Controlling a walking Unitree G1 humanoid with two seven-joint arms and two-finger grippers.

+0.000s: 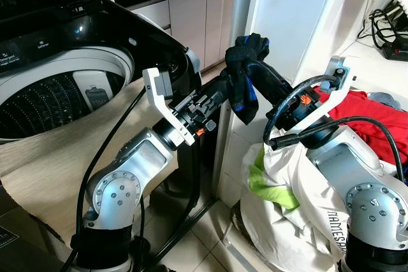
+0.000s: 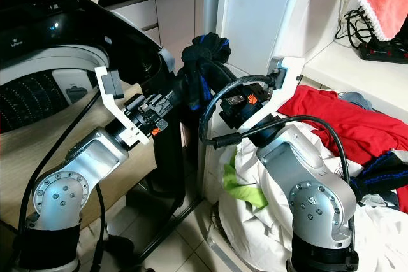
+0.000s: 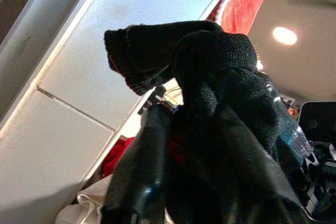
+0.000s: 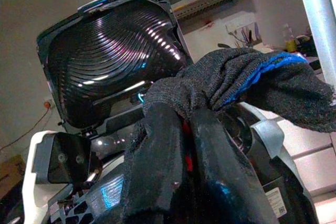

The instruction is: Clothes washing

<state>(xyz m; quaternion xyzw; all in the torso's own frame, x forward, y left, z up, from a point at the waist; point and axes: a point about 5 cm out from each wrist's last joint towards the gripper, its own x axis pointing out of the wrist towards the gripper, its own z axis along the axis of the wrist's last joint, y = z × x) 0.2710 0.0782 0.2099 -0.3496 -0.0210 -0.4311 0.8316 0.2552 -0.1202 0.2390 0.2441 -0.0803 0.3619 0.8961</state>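
Both clamped on dark sock [image 1: 245,71]: left gripper [image 1: 231,87] & right gripper [image 1: 258,71], prob. handing over toward open washer drum [image 1: 51,100].

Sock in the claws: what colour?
Dark grey-black knit sock with blue trim; clearest in the right wrist view.

Both silver arms are raised with elbows bent, forearms angling inward so the 2 end effectors meet in front of the chest. The left end effector [image 1: 228,90] reaches up and rightward; the right end effector [image 1: 255,68] reaches up and leftward. Each has its 2 black fingers clamped on the same dark sock [image 1: 245,78], which bunches over the fingertips.
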